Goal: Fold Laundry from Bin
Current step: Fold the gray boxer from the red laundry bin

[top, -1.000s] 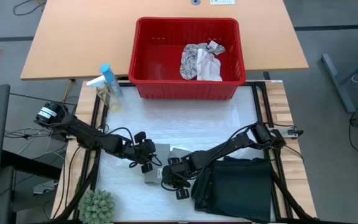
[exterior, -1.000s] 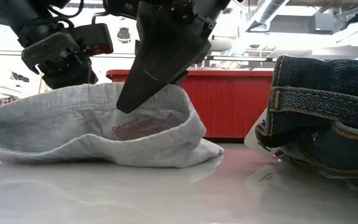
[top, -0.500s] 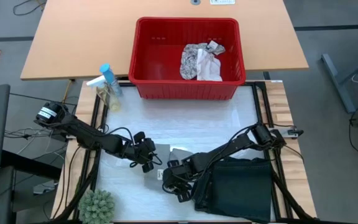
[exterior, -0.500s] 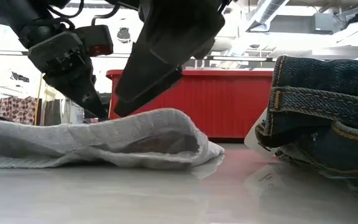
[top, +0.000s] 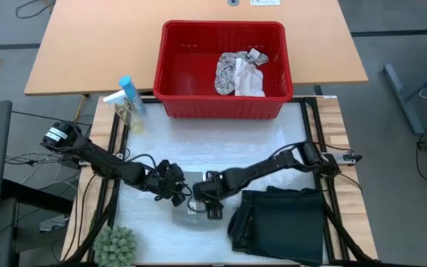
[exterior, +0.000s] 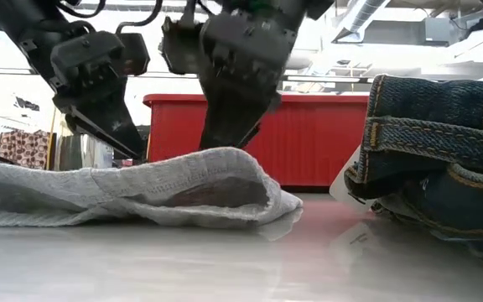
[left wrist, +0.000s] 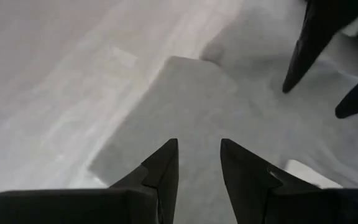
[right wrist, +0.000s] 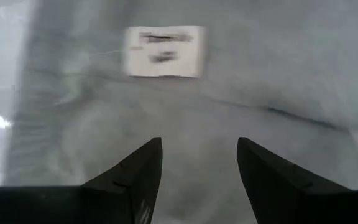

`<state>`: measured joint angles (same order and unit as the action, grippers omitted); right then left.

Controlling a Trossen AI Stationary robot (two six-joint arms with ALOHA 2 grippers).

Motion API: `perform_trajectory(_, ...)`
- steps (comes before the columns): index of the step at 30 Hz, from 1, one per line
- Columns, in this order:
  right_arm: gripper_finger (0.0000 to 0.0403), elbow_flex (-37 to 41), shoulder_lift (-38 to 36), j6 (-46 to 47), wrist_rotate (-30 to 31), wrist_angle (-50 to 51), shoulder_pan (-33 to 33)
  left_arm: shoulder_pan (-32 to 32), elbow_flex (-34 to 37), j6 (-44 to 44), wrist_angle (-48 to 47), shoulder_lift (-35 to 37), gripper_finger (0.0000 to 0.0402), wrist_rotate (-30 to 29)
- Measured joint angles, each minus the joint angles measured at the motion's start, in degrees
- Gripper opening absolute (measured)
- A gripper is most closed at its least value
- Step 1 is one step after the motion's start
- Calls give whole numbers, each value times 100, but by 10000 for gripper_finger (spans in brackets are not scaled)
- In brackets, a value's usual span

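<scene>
- Right hand (top: pixel 202 200) is hanging low over the small grey cloth (top: pixel 187 194) in the middle of the table (top: pixel 221 144), fingers spread apart and gripping nothing; the low view has its fingertips just above the raised fold of the cloth (exterior: pixel 141 189).
- In the right wrist view, the two dark fingers (right wrist: pixel 129 177) are standing wide over grey fabric with a little white label (right wrist: pixel 163 51) sewn on.
- Left hand (top: pixel 175 191) is sitting right beside it, at the other side of the same cloth, fingers angling down at the fabric with a narrow gap between them. Can't tell if it's actually pinching cloth or just hovering; the left wrist view only shows the fingers (left wrist: pixel 160 171) a bit apart over a flat folded corner.
- Grey cloth is lying mostly flat on the table, one edge curling up into a soft hump.
- Dark blackish-green garment (top: pixel 280 222) is resting folded just beside the right arm, near the table's front edge; up close in the low view it's looking like denim (exterior: pixel 434 151).
- Red bin (top: pixel 223 68) is sitting at the far end, well apart from both hands, with the leaf-patterned cloth (top: pixel 232 73) and a plain whitish piece (top: pixel 252 81) bunched up inside.
- Spray bottle (top: pixel 128 100) is standing near the bin's left corner, and a green spiky plant thing (top: pixel 116 246) is poking in at the front left.
</scene>
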<state>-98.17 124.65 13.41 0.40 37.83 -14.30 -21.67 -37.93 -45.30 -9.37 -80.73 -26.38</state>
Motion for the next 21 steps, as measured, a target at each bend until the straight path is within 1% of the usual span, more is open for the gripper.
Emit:
perform_trajectory(4, 230, 0, -1, 158, -9, 321, 283, 7, 0, -214, -279, 0, 107, -236)
perform_trajectory(10, 230, 0, 23, 165, 73, 290, 576, 7, 0, -562, -500, 0, 107, -289)
perform_trajectory(14, 230, 0, 23, 160, 519, 288, 731, 7, 0, -530, -521, 0, 107, -338)
perform_trajectory(19, 230, 0, 23, 97, 1437, 347, 1096, 32, 0, -513, -524, 0, 107, -454)
perform_trajectory(21, 230, 0, 23, -94, 1528, 316, 1282, 60, 0, -511, -524, 0, 107, -435)
